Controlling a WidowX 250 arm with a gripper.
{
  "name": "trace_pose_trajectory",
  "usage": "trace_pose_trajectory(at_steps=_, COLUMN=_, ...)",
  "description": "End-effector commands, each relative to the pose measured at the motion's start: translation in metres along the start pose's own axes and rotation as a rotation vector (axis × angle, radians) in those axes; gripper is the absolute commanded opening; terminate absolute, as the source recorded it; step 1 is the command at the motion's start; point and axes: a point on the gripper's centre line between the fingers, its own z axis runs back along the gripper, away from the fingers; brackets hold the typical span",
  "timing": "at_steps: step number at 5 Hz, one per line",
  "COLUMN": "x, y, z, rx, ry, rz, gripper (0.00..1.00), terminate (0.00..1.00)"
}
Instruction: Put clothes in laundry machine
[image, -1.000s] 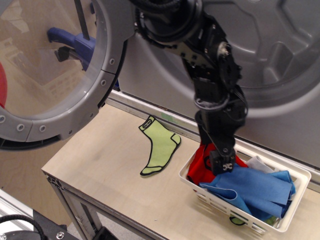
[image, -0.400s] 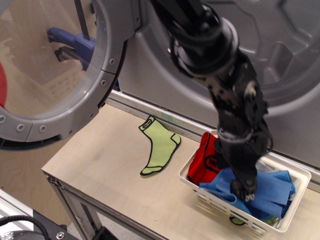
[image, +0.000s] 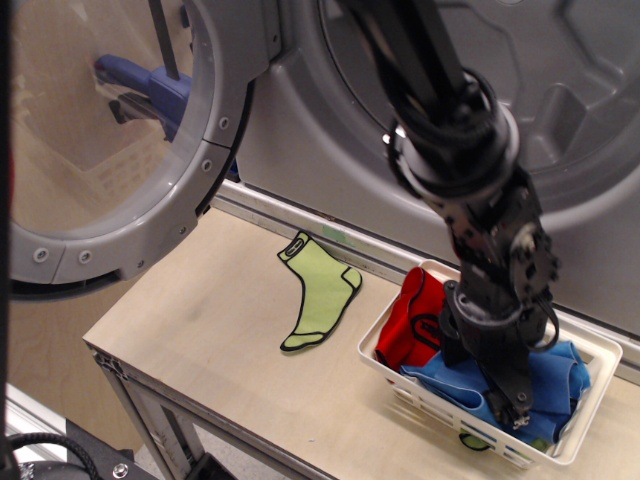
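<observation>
Since a second ago we swing our black gripper (image: 515, 412) from the red black-trimmed garment (image: 412, 318) down into the blue cloth pile (image: 500, 385) | jaw state: we cannot tell | white slotted basket (image: 400, 378) sits at the desk's right, by its back edge | lime-green sock (image: 322, 292) lies mid-desk, outside the grey drum machine (image: 560, 100), awaiting pickup

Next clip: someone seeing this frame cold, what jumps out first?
The big black robot arm reaching down from the top, its end effector low in the white basket at lower right, among blue cloths beside a red garment. Next, the lime-green sock lying alone mid-table. Behind, the grey laundry machine, its round windowed door swung open at left.
</observation>
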Motion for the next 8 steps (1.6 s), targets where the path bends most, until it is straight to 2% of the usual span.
trace_pose_trajectory(at_steps=1, x=0.01, y=0.025, z=0.0, rx=0.049, ry=-0.044, rz=0.118, gripper=1.0, terminate=0.0)
trace_pose_trajectory(at_steps=2, x=0.009, y=0.03, z=-0.006, rx=0.059, ry=-0.034, rz=0.169, gripper=0.0, terminate=0.0)
trace_pose_trajectory(at_steps=4, x=0.007, y=0.046, z=0.014, rx=0.061, ry=-0.065, rz=0.259, gripper=0.0, terminate=0.0)
trace_pose_trajectory(at_steps=5, x=0.002, y=0.053, z=0.038, rx=0.085, ry=-0.114, rz=0.303, gripper=0.0, terminate=0.0)
trace_pose_trajectory(at_steps=6, x=0.0, y=0.058, z=0.072, rx=0.103, ry=-0.176, rz=0.363, gripper=0.0, terminate=0.0)
trace_pose_trajectory(at_steps=7, x=-0.001, y=0.067, z=0.099, rx=0.067, ry=-0.198, rz=0.413, gripper=0.0, terminate=0.0)
trace_pose_trajectory(at_steps=8, x=-0.003, y=0.072, z=0.121, rx=0.064, ry=-0.276, rz=0.414, gripper=0.0, terminate=0.0)
